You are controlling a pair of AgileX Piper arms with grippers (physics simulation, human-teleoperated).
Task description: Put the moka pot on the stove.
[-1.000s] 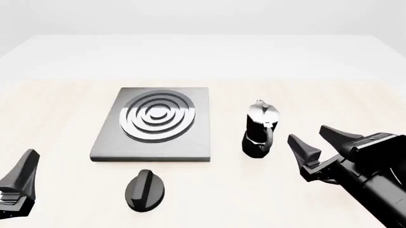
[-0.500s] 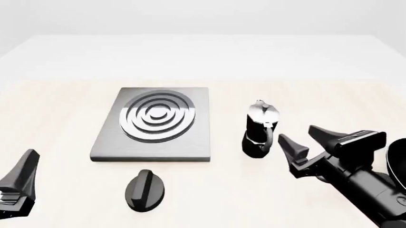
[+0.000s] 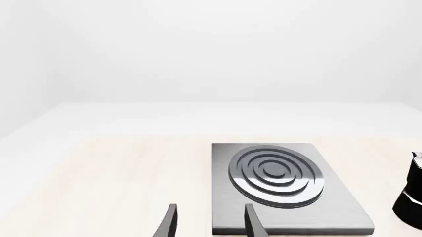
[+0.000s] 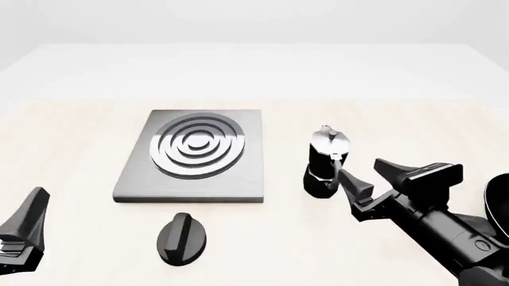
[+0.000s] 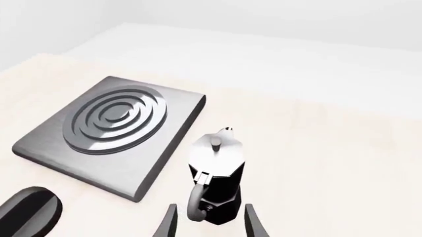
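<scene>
The right gripper (image 4: pixel 368 177), jaws spread wide and empty, has slid closer to the moka pot (image 4: pixel 325 161), which stands upright just right of the stove (image 4: pixel 238 173), so a grasp looks near.

No legible text or markings

**Where your three cameras sit**

Your front view looks down from behind, taking in the whole table (image 4: pixel 71 137). Both wrist views sit low, facing forward; all three share the stove (image 4: pixel 195 154) (image 3: pixel 277 187) (image 5: pixel 108 128) and moka pot (image 4: pixel 325 162) (image 5: pixel 216 180) (image 3: pixel 414 197).
</scene>
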